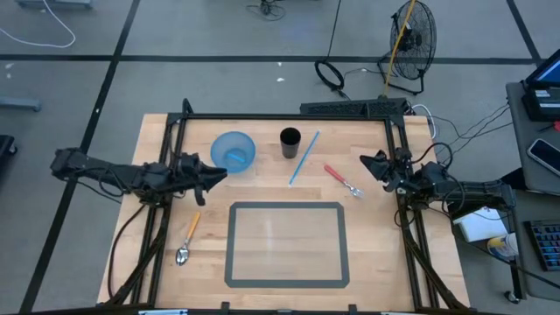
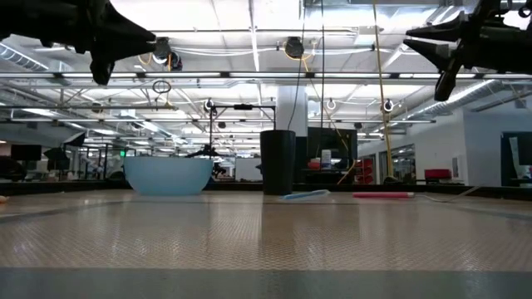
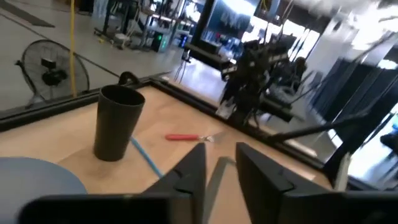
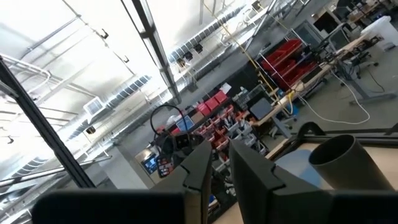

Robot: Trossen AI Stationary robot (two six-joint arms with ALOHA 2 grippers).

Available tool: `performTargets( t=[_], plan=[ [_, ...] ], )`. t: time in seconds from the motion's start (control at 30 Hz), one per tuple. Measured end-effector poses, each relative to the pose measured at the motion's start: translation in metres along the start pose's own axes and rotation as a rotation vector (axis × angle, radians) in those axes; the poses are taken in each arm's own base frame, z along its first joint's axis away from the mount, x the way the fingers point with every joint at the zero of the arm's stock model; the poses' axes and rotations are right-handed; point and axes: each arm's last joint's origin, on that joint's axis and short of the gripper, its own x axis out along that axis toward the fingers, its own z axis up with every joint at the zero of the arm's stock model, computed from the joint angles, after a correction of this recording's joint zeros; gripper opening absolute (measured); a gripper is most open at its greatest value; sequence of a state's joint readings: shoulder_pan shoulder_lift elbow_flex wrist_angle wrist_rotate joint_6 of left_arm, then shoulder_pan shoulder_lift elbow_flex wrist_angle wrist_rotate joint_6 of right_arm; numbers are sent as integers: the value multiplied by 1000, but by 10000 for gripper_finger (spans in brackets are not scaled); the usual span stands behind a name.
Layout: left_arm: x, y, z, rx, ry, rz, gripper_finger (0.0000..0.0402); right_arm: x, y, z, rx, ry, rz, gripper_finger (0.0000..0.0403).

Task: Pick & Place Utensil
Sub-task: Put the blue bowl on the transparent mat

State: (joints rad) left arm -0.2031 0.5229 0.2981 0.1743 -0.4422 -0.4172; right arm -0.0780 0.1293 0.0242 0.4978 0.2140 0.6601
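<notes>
A spoon (image 1: 186, 238) with an orange handle lies flat on the table's near left. A red-handled fork (image 1: 343, 180) lies flat toward the right; it also shows in the left wrist view (image 3: 186, 137). A thin blue stick (image 1: 304, 157) lies beside a black cup (image 1: 290, 142). My left gripper (image 1: 219, 173) hovers level above the table by the blue bowl (image 1: 234, 150), fingers (image 3: 193, 171) slightly apart with nothing between them. My right gripper (image 1: 367, 161) hangs above the right edge, tipped upward, with a narrow empty gap between its fingers (image 4: 199, 165).
A grey taped rectangle (image 1: 287, 243) marks the table's near middle. A black frame rail (image 1: 289, 117) runs along the far edge and down both sides. Beyond the table stand a floor fan (image 1: 411, 39) and cables.
</notes>
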Motion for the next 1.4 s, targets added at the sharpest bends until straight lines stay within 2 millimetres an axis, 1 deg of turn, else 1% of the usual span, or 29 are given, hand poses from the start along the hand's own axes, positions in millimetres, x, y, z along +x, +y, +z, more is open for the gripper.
performTargets(
  t=[0.13, 0.2, 0.27, 0.37, 0.47, 0.6, 0.73, 0.9, 1.0, 1.1, 1.23, 1.3, 1.4],
  plan=[
    [2, -2, 2, 17, 6, -13, 22, 0, 0, -1, 5, 8, -3, 52],
    [2, -2, 1, 28, 25, -31, 10, 1, -1, -1, 6, 15, -4, 54],
    [1, -1, -2, 24, 58, -22, 8, 1, -1, -2, 24, 20, -7, 57],
    [1, 1, -6, 16, 95, -5, 30, 3, -1, -3, 41, 30, -10, 67],
    [3, 0, -6, 32, 123, 9, 73, 4, -1, -3, 47, 25, -5, 81],
    [6, -5, 2, 130, 183, 34, 133, 7, 1, -2, 41, 7, 11, 99],
    [12, -7, 13, 204, 260, 132, 172, 9, 2, -2, 35, -7, 25, 109],
    [26, -8, 29, 256, 417, 230, 183, 13, 3, -3, 35, -6, 50, 111],
    [40, -8, 36, 304, 507, 238, 184, 15, 3, -4, 11, 7, 46, 110],
    [55, -5, 36, 351, 589, 212, 184, 20, 3, -7, -71, 58, 41, 110],
    [71, 7, 31, 332, 669, 218, 184, 37, 23, 11, -170, 32, 118, 111],
    [75, 13, 30, 315, 691, 228, 184, 46, 32, 18, -221, 36, 144, 111],
    [78, 18, 29, 305, 697, 254, 184, 60, 43, 27, -298, 90, 126, 111]
  ],
)
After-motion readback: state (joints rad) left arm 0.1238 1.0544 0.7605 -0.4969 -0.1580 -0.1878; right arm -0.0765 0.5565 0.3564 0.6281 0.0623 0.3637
